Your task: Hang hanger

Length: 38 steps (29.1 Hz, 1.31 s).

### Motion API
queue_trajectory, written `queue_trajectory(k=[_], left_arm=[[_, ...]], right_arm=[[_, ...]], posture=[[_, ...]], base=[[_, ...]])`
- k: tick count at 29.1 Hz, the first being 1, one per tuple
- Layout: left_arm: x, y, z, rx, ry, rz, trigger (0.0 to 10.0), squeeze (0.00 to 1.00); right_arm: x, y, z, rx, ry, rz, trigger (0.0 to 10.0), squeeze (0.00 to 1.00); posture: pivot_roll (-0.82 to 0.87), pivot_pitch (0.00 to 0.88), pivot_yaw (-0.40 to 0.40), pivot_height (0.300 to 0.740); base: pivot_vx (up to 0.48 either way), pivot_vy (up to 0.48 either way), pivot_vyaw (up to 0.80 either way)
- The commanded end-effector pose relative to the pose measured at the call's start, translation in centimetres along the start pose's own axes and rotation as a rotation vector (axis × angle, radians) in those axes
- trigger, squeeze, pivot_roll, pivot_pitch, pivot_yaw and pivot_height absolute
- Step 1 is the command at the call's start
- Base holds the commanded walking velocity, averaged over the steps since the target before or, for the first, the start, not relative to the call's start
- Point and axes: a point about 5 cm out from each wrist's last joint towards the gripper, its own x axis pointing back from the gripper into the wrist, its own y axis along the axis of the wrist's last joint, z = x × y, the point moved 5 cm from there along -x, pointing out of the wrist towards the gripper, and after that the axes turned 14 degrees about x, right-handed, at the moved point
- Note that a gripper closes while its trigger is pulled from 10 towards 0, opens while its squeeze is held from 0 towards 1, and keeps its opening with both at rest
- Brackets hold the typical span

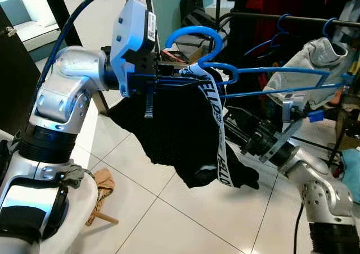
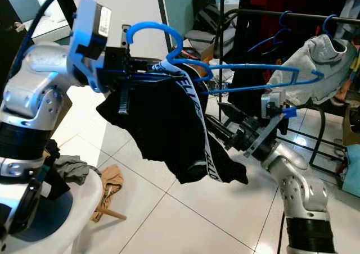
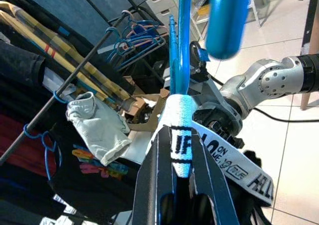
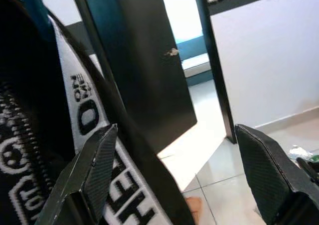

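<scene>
The left gripper [image 1: 169, 77] is raised in front of the robot, its two black fingers [image 3: 154, 185] closed on the neck of the blue hanger [image 1: 270, 80], pinching the hanger wire and a white printed band of the black garment [image 1: 169, 130] together. From that grip the hanger's long axis runs roughly level, away from the left fingers toward the robot's right, where its far end stops short of the clothes rail [image 1: 292, 19]. Its hook [image 1: 194, 40] curls upward just above the left fingertips, opening back toward the gripper.

The hanger is thin bright blue wire, a long flat triangle with a thicker rounded hook. The black garment drapes over it close to the fingers and hangs down below them in a loose, uneven sheet; a white strap [image 1: 222, 136] with black lettering trails down its front. How the garment sits on the far arm of the hanger is hard to make out.

Beyond the hanger's far tip, a pale grey garment [image 1: 315, 68] hangs on another blue hanger from the rail, with dark clothes behind.

The right gripper [image 4: 179, 175] sits low, under the hanger and beside the hanging black cloth, with its fingertips in view in the head views. In the right wrist view its fingers [image 4: 92, 170] stand wide apart, with the lettered strap lying against one finger and nothing clamped between them.
</scene>
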Motion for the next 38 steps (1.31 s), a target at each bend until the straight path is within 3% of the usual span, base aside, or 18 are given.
queue_trajectory(k=[1, 6, 9, 14, 19, 26, 29, 31, 34, 38], left_arm=[[-0.1, 1.0, 0.1, -0.021, -0.005, -0.017, 0.0, 0.0], [-0.1, 0.8, 0.0, -0.013, -0.003, -0.014, 0.0, 0.0], [-0.1, 0.8, 0.0, -0.013, -0.001, -0.011, 0.0, 0.0], [-0.1, 0.7, 0.0, -0.012, 0.0, -0.007, 0.0, 0.0], [-0.2, 0.7, 0.0, -0.01, 0.001, -0.005, 0.0, 0.0], [-0.3, 0.9, -0.2, -0.01, -0.008, -0.015, 0.0, 0.0], [-0.4, 1.4, -0.4, -0.01, -0.023, -0.031, 0.0, 0.0], [-0.4, 1.4, -0.4, -0.01, -0.023, -0.031, 0.0, 0.0], [-0.4, 1.6, -0.5, -0.011, -0.026, -0.036, 0.0, 0.0], [-0.4, 1.6, -0.5, -0.011, -0.025, -0.036, 0.0, 0.0]], right_arm=[[-0.3, 0.6, -0.1, -0.002, -0.005, -0.029, 10.0, 0.0], [0.3, 2.6, -0.6, -0.063, -0.017, -0.155, 10.0, 0.0], [0.9, 4.2, 0.2, -0.108, 0.047, -0.258, 10.0, 0.0], [1.3, 4.5, 1.1, -0.118, 0.105, -0.278, 10.0, 0.0], [1.6, 3.9, 2.0, -0.118, 0.16, -0.245, 10.0, 0.0], [1.1, 2.9, 1.3, -0.093, 0.112, -0.181, 10.0, 0.0], [0.2, 1.1, 0.2, -0.057, 0.027, -0.077, 10.0, 0.0], [0.2, 1.1, 0.2, -0.057, 0.027, -0.077, 10.0, 0.0], [0.0, -1.7, -1.1, -0.031, -0.061, 0.091, 10.0, 0.0], [0.1, -2.7, -1.5, -0.007, -0.086, 0.155, 10.0, 0.0]], posture=[[-0.06, 0.0, 0.123, 0.74], [-0.06, 0.0, 0.123, 0.74], [-0.06, 0.0, 0.125, 0.74], [-0.06, 0.0, 0.124, 0.74], [-0.06, 0.0, 0.123, 0.74], [-0.06, 0.0, 0.123, 0.74], [-0.05, 0.0, 0.122, 0.74], [-0.05, 0.0, 0.122, 0.74], [-0.05, 0.0, 0.122, 0.74], [-0.05, 0.0, 0.122, 0.74]], base=[[0.0, 0.0, 0.0], [0.0, 0.0, 0.0], [0.0, 0.0, 0.0], [0.0, 0.0, 0.0], [0.0, 0.0, 0.0], [0.0, 0.0, 0.0], [0.0, 0.0, 0.0], [0.0, 0.0, 0.0], [0.0, 0.0, 0.0], [0.0, 0.0, 0.0]])
